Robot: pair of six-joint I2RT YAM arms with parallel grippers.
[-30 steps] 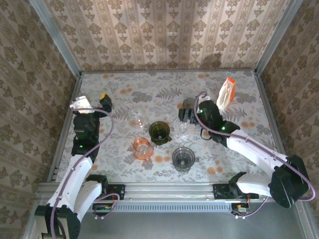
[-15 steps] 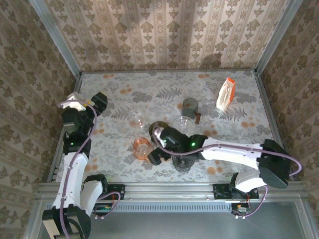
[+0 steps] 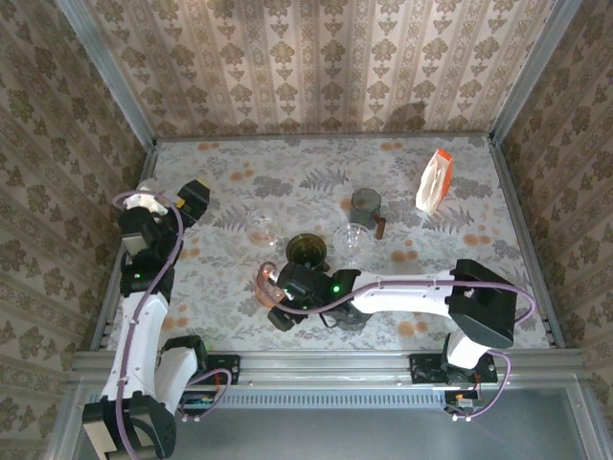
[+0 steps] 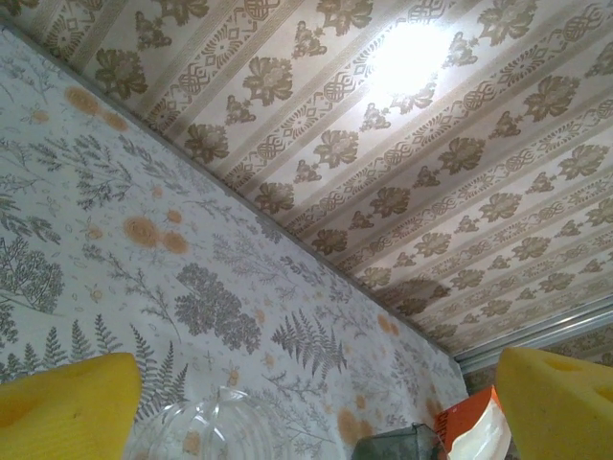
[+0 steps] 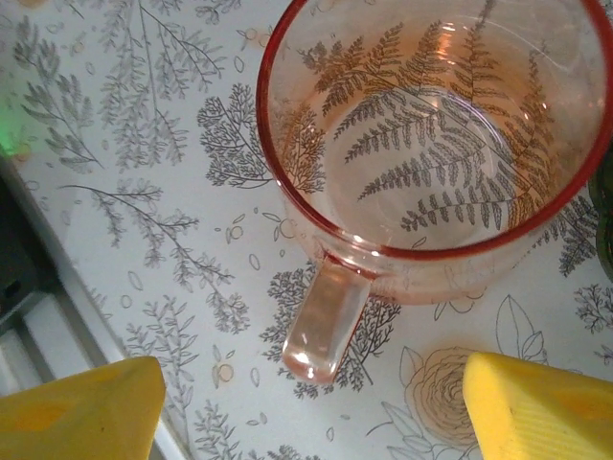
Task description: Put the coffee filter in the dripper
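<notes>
The right hand [image 3: 278, 309] reaches across the front of the flowered surface [image 3: 316, 177] and hovers just at the near side of the pink glass cup [image 3: 265, 280]. In the right wrist view its yellow fingers [image 5: 77, 407] are spread wide and hold nothing. The cup's handle [image 5: 326, 321] points back toward the gap between them without touching either pad. The cup stands upright and looks empty, with the fern print showing through its base.

Just behind the cup and slightly right stands the dark green dripper [image 3: 306, 251], upright and apart from both hands. A clear glass [image 3: 261, 230] is to its left and a clear cup [image 3: 352, 240] to its right. Farther back is a dark mug [image 3: 365, 203] with a brown handle. An orange-and-white packet [image 3: 434, 182] stands near the far right corner, well apart from the dripper. I cannot tell a loose coffee filter from these views.

The left hand [image 3: 192, 199] is raised at the left edge of the surface. Its yellow fingers [image 4: 62, 402] are also wide apart and hold nothing, aimed over the clear glass toward the mug and packet.
</notes>
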